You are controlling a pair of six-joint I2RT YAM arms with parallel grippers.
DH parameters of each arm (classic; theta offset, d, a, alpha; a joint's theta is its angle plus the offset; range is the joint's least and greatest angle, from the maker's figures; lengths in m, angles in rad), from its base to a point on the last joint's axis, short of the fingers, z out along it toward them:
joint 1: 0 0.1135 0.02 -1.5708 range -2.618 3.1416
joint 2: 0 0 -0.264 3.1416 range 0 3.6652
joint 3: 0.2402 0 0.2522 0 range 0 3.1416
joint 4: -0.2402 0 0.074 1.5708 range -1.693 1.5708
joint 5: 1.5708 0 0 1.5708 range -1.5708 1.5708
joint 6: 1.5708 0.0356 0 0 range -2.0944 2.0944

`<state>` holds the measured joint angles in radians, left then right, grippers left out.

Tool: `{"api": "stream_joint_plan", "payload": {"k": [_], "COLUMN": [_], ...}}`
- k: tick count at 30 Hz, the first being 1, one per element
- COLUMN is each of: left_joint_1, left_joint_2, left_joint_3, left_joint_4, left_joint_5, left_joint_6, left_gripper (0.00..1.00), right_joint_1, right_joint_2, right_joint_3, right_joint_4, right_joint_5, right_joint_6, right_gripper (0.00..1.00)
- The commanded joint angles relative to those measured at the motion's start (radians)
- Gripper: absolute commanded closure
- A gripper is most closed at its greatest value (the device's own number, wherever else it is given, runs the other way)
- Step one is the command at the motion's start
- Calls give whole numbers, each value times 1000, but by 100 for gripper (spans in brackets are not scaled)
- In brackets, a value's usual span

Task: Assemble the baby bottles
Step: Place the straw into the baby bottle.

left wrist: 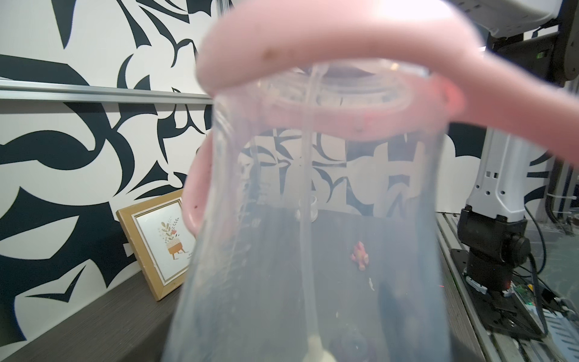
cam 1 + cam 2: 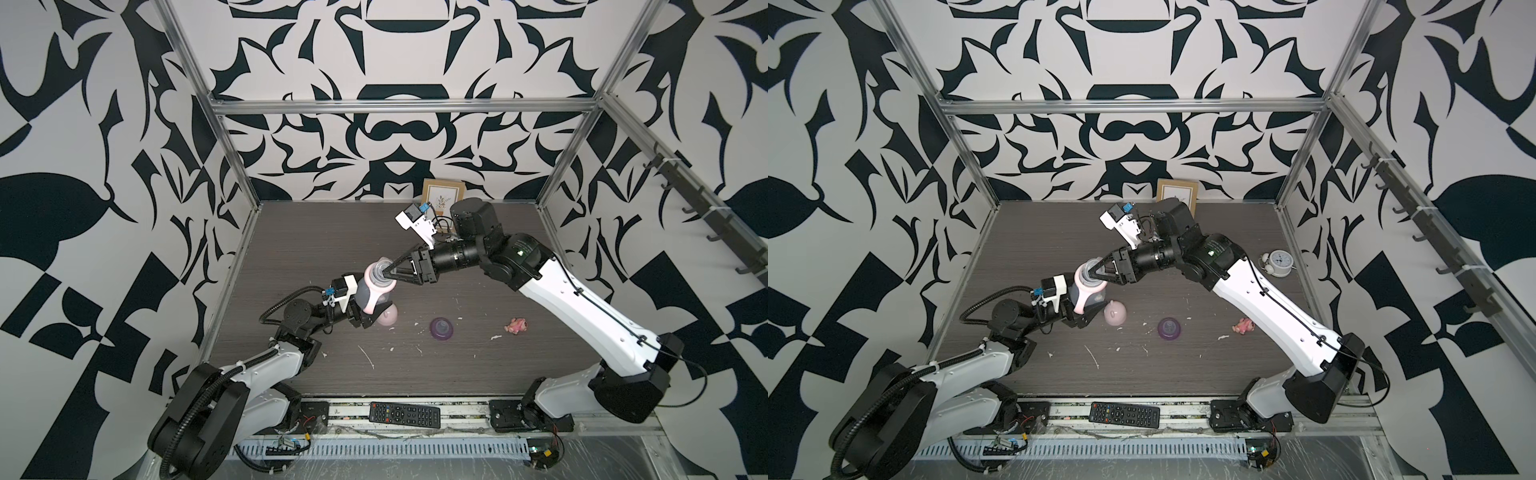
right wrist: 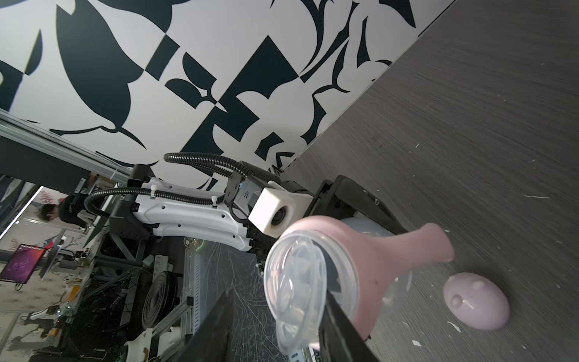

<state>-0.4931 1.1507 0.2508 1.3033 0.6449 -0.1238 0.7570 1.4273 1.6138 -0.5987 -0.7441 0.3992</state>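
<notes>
My left gripper is shut on the lower body of the translucent baby bottle, holding it tilted above the table. The pink two-loop handle ring sits round its neck, and a clear straw runs down inside. A clear nipple piece lies at the bottle's mouth. My right gripper is open around that piece, its dark fingers apart on either side. The pink domed cap lies on the table just below the bottle. The purple nipple collar rests mid-table.
A small pink toy figure lies right of the collar. In a top view a white alarm clock stands at the right wall. A framed picture leans on the back wall. A black remote lies on the front rail.
</notes>
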Motion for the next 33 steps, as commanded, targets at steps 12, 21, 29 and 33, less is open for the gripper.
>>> {"api": "stream_joint_plan", "payload": {"k": [12,21,29,33], "left_joint_1": [-2,-2,-2,-2], "left_joint_2": [39,47,58,53], "left_joint_3": [30,35,20,-11], "left_joint_4": [109,109,109,109], "left_joint_5": [20,24,-13,-64], "left_joint_6": [-13,-13,1,19], "left_gripper": [100,100,100,100], "right_joint_1": [5,36,39,32], "right_joint_2": [37,79,37,-16], "right_joint_3": [158,174,218,196], "right_joint_4": [-186,-221,-272,-299], "right_joint_5": [206,222,334,468], "right_joint_6": [-145,-169,-222,-252], "right_gripper": [58,70,54,32]}}
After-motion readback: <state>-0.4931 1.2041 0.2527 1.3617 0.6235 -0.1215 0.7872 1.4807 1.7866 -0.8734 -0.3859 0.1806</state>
